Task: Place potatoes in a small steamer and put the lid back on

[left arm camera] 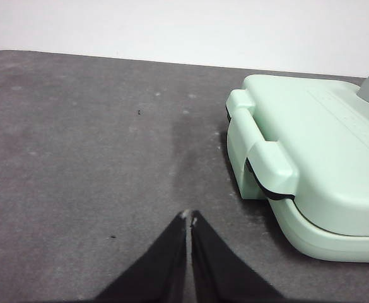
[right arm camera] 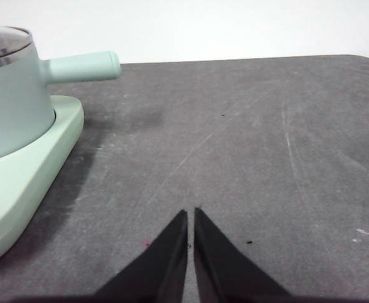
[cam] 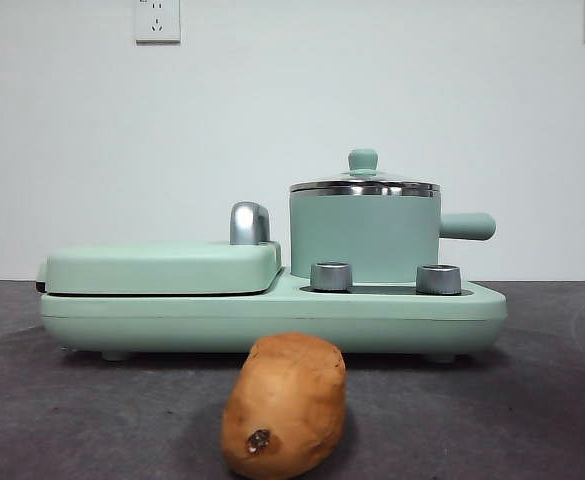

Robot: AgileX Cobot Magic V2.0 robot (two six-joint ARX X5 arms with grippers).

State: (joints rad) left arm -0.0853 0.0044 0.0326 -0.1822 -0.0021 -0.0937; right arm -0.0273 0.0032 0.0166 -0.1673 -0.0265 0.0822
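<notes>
Left claw [left arm camera: 188,218], jaws closed on nothing, above the dark tabletop [left arm camera: 77,158] beside the griddle cover [left arm camera: 323,145]. Right claw [right arm camera: 190,214], likewise closed and empty, over bare tabletop near the small steamer [right arm camera: 11,107] and its side handle. Lid [cam: 364,185] seated on the steamer, which stands on the mint-green base [cam: 272,315]. Potato [cam: 284,405] lies on the tabletop in front of the base.

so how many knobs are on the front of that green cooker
2. One knob sits below the pot's left side, the other knob below its right side, under the handle. Others may be hidden behind.
</notes>
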